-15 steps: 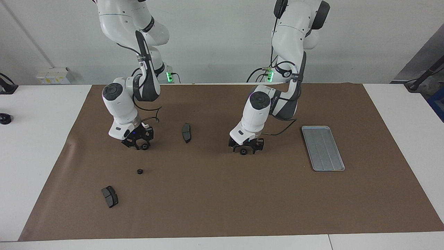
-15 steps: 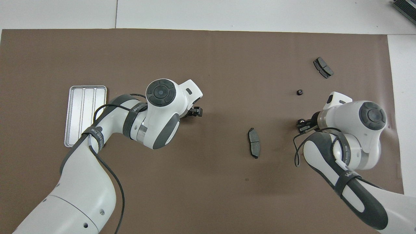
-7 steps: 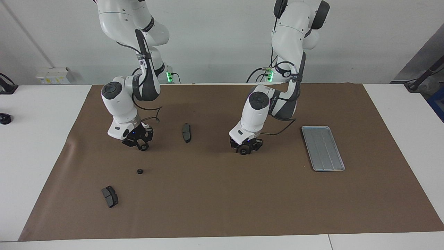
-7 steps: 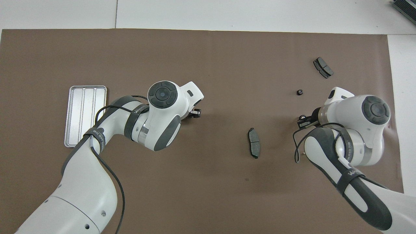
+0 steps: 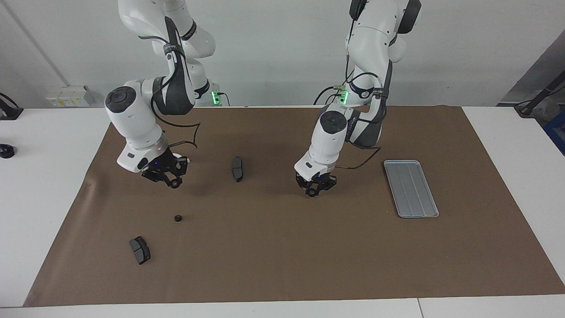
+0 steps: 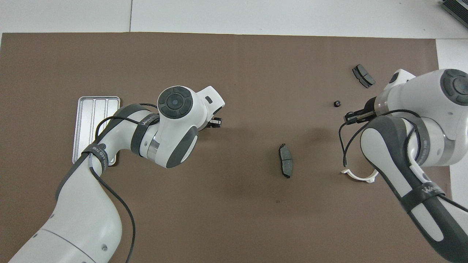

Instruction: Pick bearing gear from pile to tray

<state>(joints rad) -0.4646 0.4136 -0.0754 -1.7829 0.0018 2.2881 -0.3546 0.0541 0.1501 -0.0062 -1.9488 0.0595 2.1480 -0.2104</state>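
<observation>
My left gripper (image 5: 313, 191) is low over the brown mat, between the tray and a brake pad, shut on a small black bearing gear (image 5: 312, 193). In the overhead view the left gripper (image 6: 216, 123) shows only its tips past the wrist. My right gripper (image 5: 173, 182) hangs above the mat toward the right arm's end, shut on a second bearing gear (image 5: 175, 184). A third bearing gear (image 5: 178, 218) (image 6: 336, 103) lies loose on the mat. The silver tray (image 5: 410, 188) (image 6: 95, 124) lies toward the left arm's end with nothing in it.
One dark brake pad (image 5: 237, 168) (image 6: 286, 165) lies on the mat between the two grippers. Another brake pad (image 5: 140, 249) (image 6: 363, 76) lies farther from the robots than the loose gear. A white half-ring bracket (image 6: 358, 177) lies partly under the right arm.
My left gripper went from open around the gear to shut on it. My right gripper rose and swung toward its own end of the table with its gear, uncovering the white bracket.
</observation>
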